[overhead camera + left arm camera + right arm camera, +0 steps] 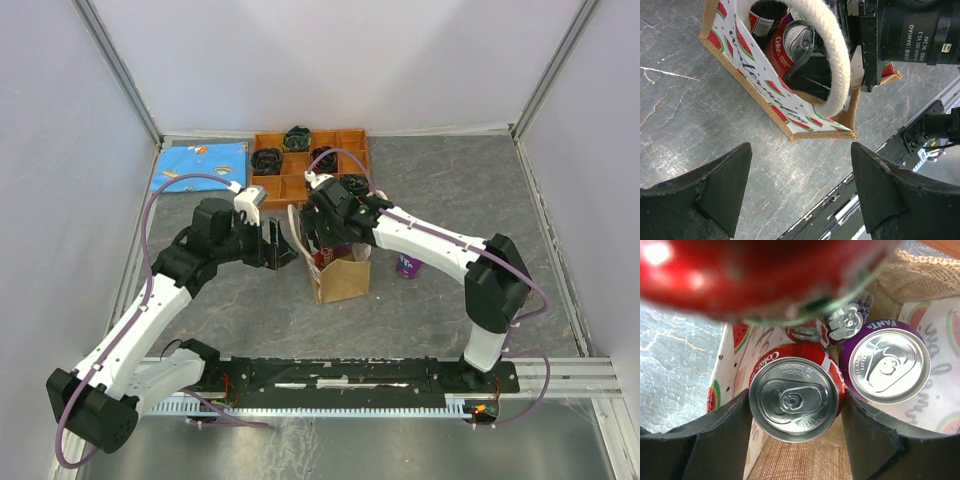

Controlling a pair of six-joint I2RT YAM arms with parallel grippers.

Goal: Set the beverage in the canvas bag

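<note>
Tan canvas bag (345, 282) stands upright about the middle of the desk, mouth open. My right pincer (795, 405) is down in that mouth, its fingers against opposite sides of a red Coke can (792, 45); I judge it to be releasing the can. The can sits within the bag walls, tilted in the left wrist view. Beside it in the bag I note a purple Fanta can (889, 365) and part of a third can top (842, 326). Assessment: the beverage is inside the bag; what is left is to finish letting go and lift the arm out. My left pincer (801, 170) hangs just beside the bag, toward the left edge, fingers spread wide with nothing between them. Obstructions: the white rope handle (832, 45) arches over the mouth close to my right wrist and could catch on withdrawal; the other cans leave little room. Elsewhere: another purple can (408, 265) stands on the desk just beside the bag toward the right edge; a wooden tray (268, 188) with black coiled items (297, 138) lies at the far edge; a blue cloth (200, 165) is in the far left corner. A blurred red shape fills the top of the right wrist view; I cannot identify it.
</note>
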